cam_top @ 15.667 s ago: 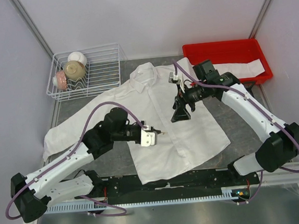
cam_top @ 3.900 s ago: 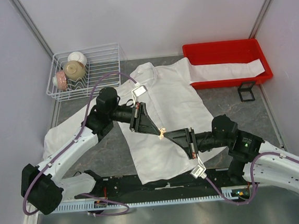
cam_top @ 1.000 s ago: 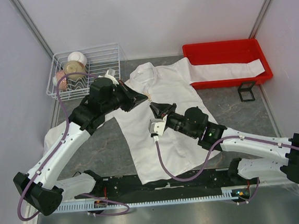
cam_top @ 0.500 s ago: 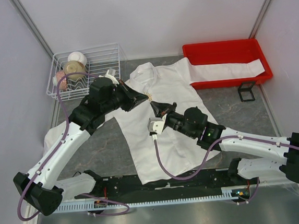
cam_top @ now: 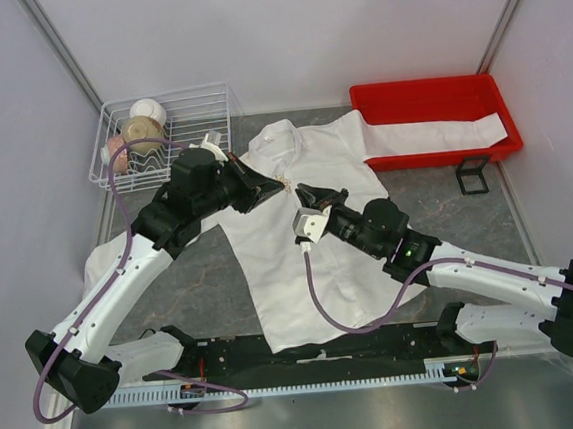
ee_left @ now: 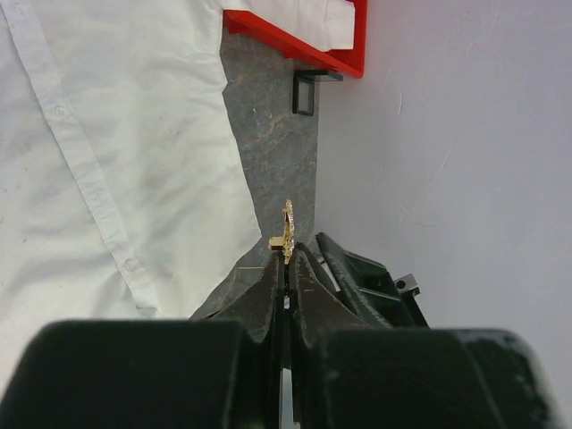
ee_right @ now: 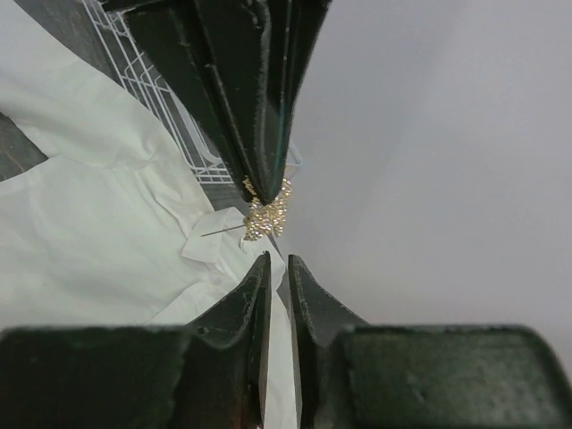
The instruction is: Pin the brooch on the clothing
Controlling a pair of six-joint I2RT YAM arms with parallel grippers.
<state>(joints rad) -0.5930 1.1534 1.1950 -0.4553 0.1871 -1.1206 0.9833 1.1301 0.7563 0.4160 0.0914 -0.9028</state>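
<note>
The clothing, a white collared shirt (cam_top: 317,222), lies spread flat on the table. My left gripper (cam_top: 280,184) hangs above the shirt's collar area, shut on the brooch (cam_top: 287,184), a tiny gold openwork ornament. In the left wrist view the brooch (ee_left: 287,231) stands edge-on at the tip of the gripper (ee_left: 287,256). My right gripper (cam_top: 304,190) faces it tip to tip, just short of the brooch (ee_right: 268,214). Its jaws (ee_right: 277,262) stand a narrow gap apart with nothing between them. A thin pin (ee_right: 221,231) sticks out sideways from the brooch.
A white wire rack (cam_top: 199,132) holding bowls stands at the back left. A red tray (cam_top: 432,96) at the back right holds one shirt sleeve. A small black stand (cam_top: 474,175) sits in front of the tray.
My right gripper has shifted slightly up and to the left, closer beside the brooch, and its jaws have shut and then parted a little. The left arm and brooch have also moved.
</note>
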